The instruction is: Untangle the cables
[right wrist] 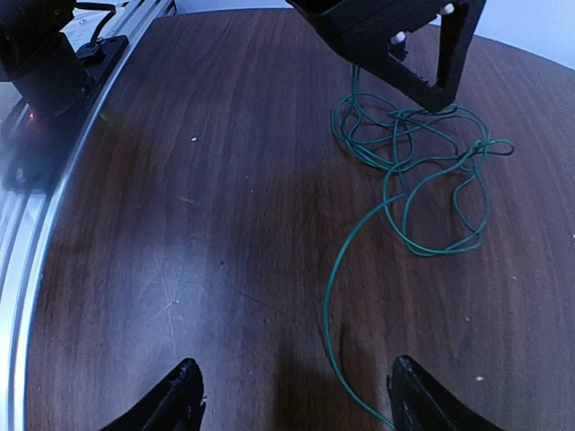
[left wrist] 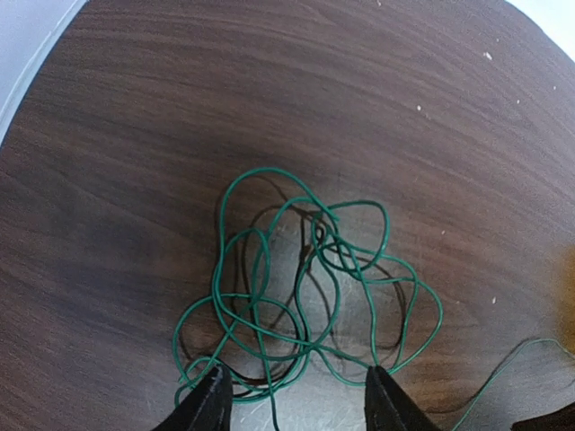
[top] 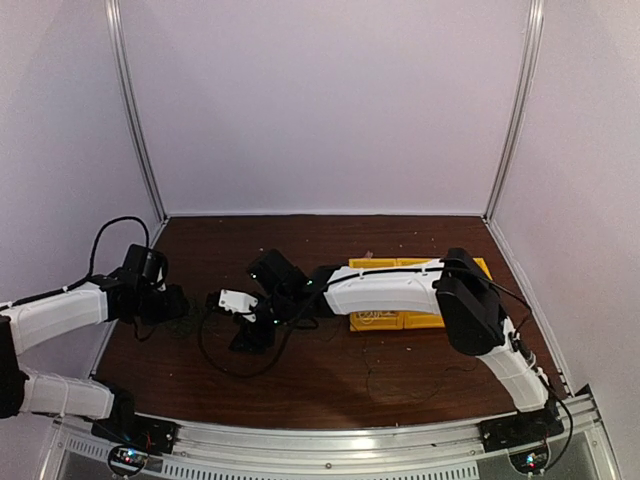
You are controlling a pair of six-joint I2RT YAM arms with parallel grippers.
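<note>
With the cables [left wrist: 310, 287] knotted on the bench's [left wrist: 135, 135] left side beneath the open, empty left hand [left wrist: 296, 409], best pinch one loop there and let the open, empty right hand [right wrist: 301, 404] draw the loose tail [right wrist: 329, 296] slowly rightward.

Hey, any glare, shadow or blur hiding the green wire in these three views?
Left wrist view: sharp; a dark shadow rings the thin green wire tangle on the brown wooden table. Right wrist view: bluish sheen on the wood, wire crisp, the right gripper's black fingers soft-edged at the bottom. Top external view: dim, purple-tinted, glare on the silver metal rail, tangle barely visible.
</note>
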